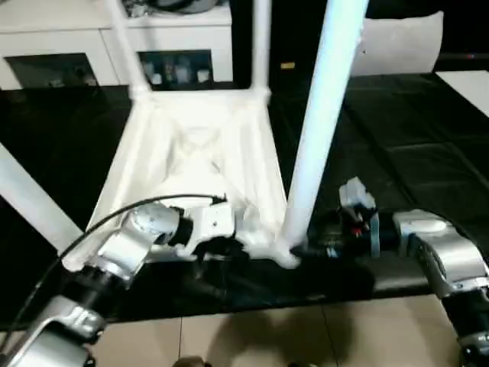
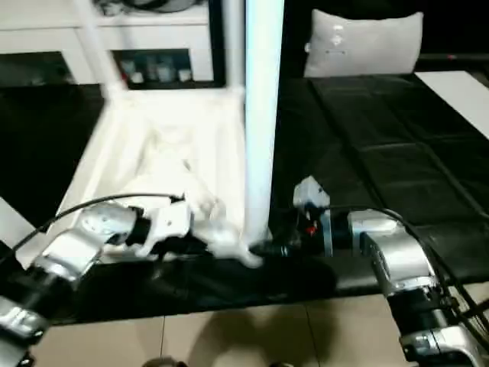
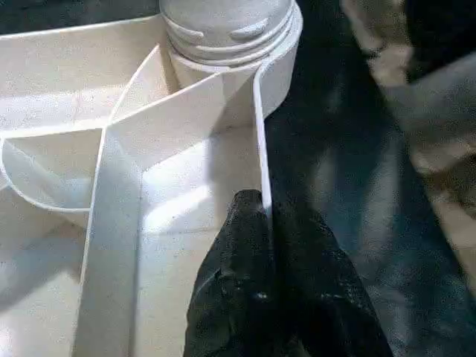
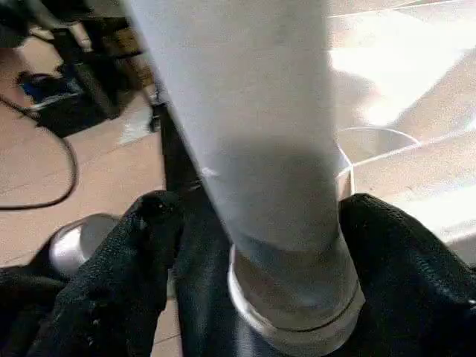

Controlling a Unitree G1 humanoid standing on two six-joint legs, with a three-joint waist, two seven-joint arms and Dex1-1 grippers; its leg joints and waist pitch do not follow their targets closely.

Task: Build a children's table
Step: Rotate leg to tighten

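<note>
Four long white tapering plastic legs belong to this small white square plastic table top (image 1: 195, 164), which lies upside down, ribbed side up, on the black padded counter (image 1: 428, 176), its near edge close to the counter's front edge above the tan tiled floor (image 1: 252, 340). At far left one leg (image 1: 30, 202) rises from the near-left corner and stands upright like the others. Next along, the left pincer (image 3: 264, 223) is pinched shut on the thin near rim wall of the top; that wall is slim and slick, so the grip could slide or flex the plastic if the top twists. Two more legs (image 1: 126, 42) rise from the far corners. To the right, the near-right leg (image 1: 325, 115) stands in its round corner socket (image 1: 286, 252), and the right pincer (image 4: 286, 260) sits around its threaded base, black fingers (image 4: 130, 253) on either side of it; whether they press the leg or merely flank it I cannot tell. A crooked turn there might cross the thread or drag the whole top toward the counter's edge. Behind stand a long white cabinet with glass-fronted openings (image 1: 114, 46) and, at right, a white cushion (image 1: 401, 42), both well clear. A black cable (image 1: 114, 214) arches over the left wrist and could snag the near-left leg.
</note>
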